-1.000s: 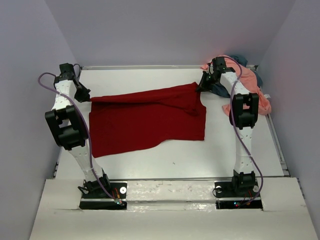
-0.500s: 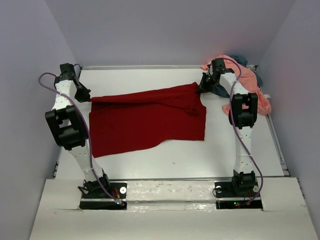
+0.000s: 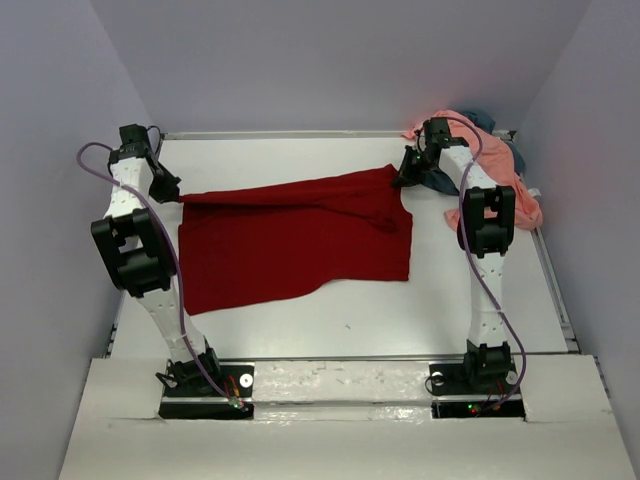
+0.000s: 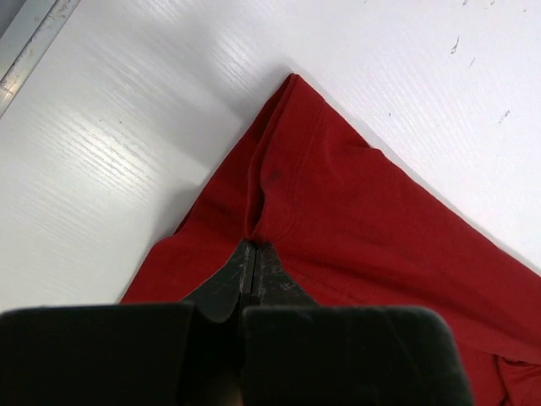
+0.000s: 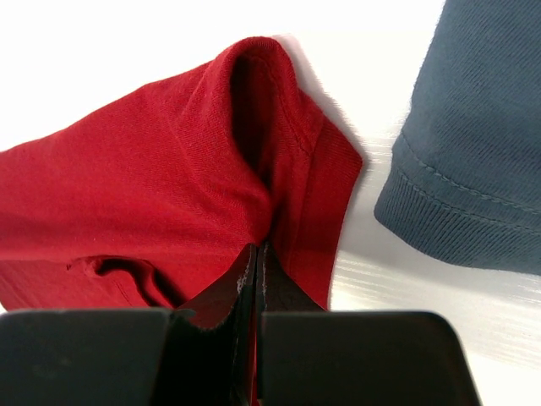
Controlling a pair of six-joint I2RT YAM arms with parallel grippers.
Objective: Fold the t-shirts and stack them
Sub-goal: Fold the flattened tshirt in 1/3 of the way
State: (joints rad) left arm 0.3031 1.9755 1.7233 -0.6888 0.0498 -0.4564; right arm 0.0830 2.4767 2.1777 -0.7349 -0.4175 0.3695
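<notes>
The dark red t-shirt (image 3: 300, 240) lay flat on the table (image 3: 330, 330), stretched between my two sets of fingers. The left fingers (image 4: 252, 264) pinched one far corner and the right fingers (image 5: 256, 266) the other, I judged to square it for folding. Just beside the right fingers, the slate blue-grey shirt (image 5: 473, 127) and salmon pink shirt (image 3: 522, 208) were heaped together, crowding that corner.

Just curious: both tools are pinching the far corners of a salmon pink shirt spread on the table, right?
Wrong colour: the left tool and right tool pinch the far corners of the dark red t-shirt spread on the table, as the top view shows.
</notes>
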